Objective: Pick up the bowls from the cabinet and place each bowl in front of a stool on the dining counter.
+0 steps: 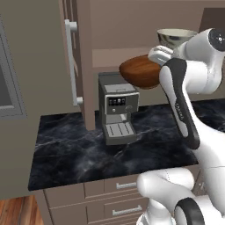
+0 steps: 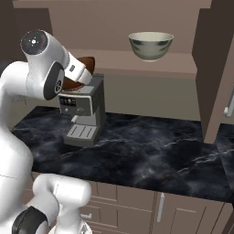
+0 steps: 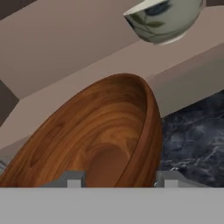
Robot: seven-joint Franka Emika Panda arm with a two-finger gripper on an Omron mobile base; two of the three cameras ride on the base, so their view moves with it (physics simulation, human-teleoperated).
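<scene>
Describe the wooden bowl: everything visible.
The wooden bowl is round, glossy reddish-brown, with clear grain inside and a thin rim. It is held in the air in front of the cabinet shelf, above the coffee machine, and looks tilted. The gripper is at its near rim, one fingertip inside and one outside; it grips the bowl. The ceramic bowl stands apart.
</scene>
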